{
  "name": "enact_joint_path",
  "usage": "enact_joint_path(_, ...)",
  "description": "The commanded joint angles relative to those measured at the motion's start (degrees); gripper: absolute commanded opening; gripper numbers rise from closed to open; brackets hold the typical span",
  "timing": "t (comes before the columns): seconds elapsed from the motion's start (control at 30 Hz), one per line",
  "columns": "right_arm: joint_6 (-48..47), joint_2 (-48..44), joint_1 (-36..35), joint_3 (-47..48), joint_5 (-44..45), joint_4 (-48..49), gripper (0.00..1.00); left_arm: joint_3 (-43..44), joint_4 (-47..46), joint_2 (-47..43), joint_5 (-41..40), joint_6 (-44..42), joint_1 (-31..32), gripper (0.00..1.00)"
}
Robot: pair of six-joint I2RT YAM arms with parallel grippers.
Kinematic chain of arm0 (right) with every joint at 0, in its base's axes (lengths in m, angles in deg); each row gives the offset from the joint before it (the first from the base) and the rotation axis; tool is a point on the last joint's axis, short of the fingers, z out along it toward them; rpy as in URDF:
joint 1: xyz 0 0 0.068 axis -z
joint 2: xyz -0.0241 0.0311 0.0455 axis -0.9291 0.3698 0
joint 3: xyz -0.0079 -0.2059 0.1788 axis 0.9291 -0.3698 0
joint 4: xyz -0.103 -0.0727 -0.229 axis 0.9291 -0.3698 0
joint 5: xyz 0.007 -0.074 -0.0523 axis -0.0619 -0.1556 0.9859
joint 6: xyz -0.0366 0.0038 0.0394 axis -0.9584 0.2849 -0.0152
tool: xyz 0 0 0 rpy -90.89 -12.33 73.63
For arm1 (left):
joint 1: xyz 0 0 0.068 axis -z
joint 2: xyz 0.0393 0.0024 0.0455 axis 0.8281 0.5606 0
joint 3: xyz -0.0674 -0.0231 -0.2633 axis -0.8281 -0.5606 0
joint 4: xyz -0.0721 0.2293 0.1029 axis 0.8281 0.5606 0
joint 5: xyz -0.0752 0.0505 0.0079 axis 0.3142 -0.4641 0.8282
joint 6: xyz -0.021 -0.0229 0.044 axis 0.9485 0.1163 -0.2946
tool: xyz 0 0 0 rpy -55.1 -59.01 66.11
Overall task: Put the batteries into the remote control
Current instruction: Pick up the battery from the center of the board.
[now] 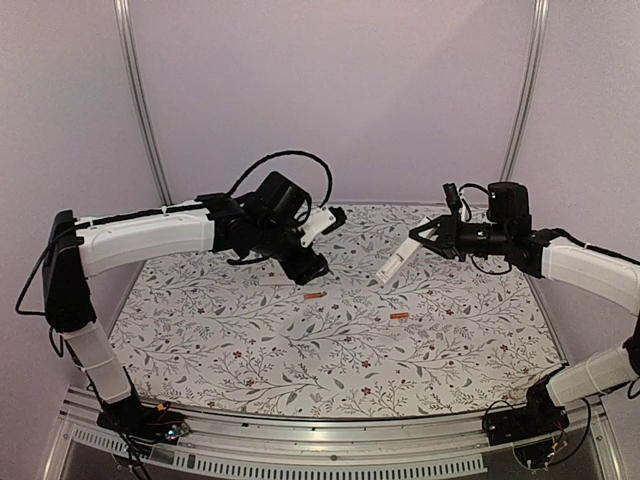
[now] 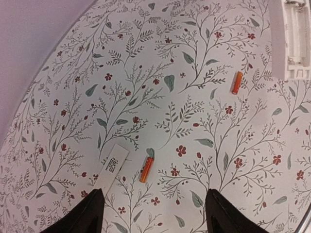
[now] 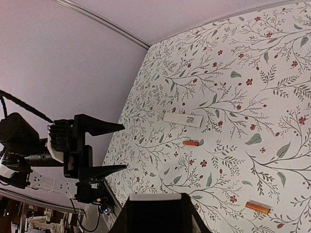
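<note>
My right gripper [image 1: 428, 238] is shut on the white remote control [image 1: 398, 262] and holds it tilted above the table. Its open battery compartment shows in the left wrist view [image 2: 290, 39], and its end shows between the right fingers [image 3: 155, 196]. Two orange batteries lie on the floral table: one near the middle [image 1: 312, 296] [image 2: 146, 170] [image 3: 190, 143], one further right [image 1: 400, 316] [image 2: 236, 82] [image 3: 256, 208]. My left gripper [image 1: 308, 262] [image 2: 155, 218] is open and empty, hovering above the first battery.
A thin white strip with a dark printed patch [image 2: 111, 167] [image 3: 183, 119] lies flat just left of the first battery; it looks like the battery cover. The floral mat [image 1: 250, 340] ends at pale walls behind and to the sides.
</note>
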Motion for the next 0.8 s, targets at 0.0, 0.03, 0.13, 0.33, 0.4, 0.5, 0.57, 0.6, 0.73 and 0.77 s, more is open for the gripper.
enact_joint_path(0.0,-2.49,-1.92,0.40,-1.74,-2.56,0.98,0.00,6.90,12.88,8.03,3.22,-3.99,-2.60,0.70)
enact_joint_path(0.03,-2.69,-2.15,0.41,-2.14,-2.68,0.98,0.00,8.36,13.68,9.55,5.32,-4.40,-3.23,0.68)
enact_joint_path(0.13,-3.42,-3.02,0.50,-3.41,-3.09,0.90,0.00,12.69,16.17,14.16,8.89,-4.98,-4.98,0.60)
enact_joint_path(0.33,-4.26,-3.83,0.63,-5.11,-3.68,0.89,0.00,19.35,19.29,22.01,10.52,-6.62,-6.00,0.44)
enact_joint_path(0.4,-4.38,-3.94,0.61,-5.45,-3.82,0.89,0.00,20.92,20.38,24.14,10.41,-6.95,-6.35,0.41)
enact_joint_path(0.5,-4.55,-4.31,0.58,-5.64,-4.08,0.89,0.00,22.46,20.73,26.19,11.05,-7.45,-6.63,0.38)
enact_joint_path(0.57,-4.75,-4.35,0.63,-5.61,-4.30,0.90,0.00,23.49,20.76,27.16,11.42,-7.88,-6.90,0.37)
enact_joint_path(0.6,-4.83,-4.26,0.58,-5.59,-4.28,0.87,0.00,23.92,20.77,27.53,11.17,-8.19,-6.94,0.36)
enact_joint_path(0.73,-4.91,-3.88,0.58,-5.42,-4.53,0.98,0.00,26.08,21.85,29.67,12.11,-8.93,-8.00,0.36)
enact_joint_path(0.77,-4.98,-3.68,0.58,-5.36,-4.57,0.98,0.00,26.41,22.09,30.21,12.48,-9.10,-8.27,0.36)
